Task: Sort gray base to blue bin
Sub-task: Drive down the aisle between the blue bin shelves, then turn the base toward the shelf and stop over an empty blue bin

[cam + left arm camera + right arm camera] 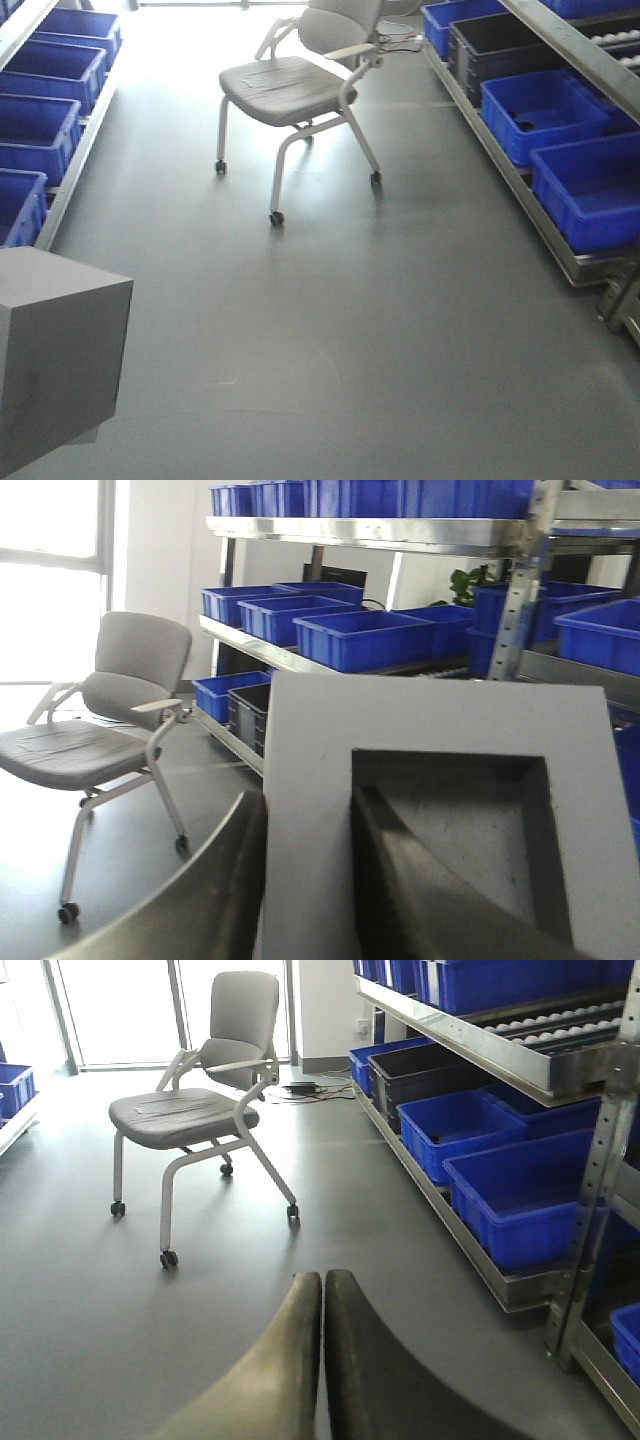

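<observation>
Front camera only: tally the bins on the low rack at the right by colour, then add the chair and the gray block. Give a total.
Blue bins: 3
Black bin: 1
Chair: 1
Gray block: 1
Total: 6
</observation>
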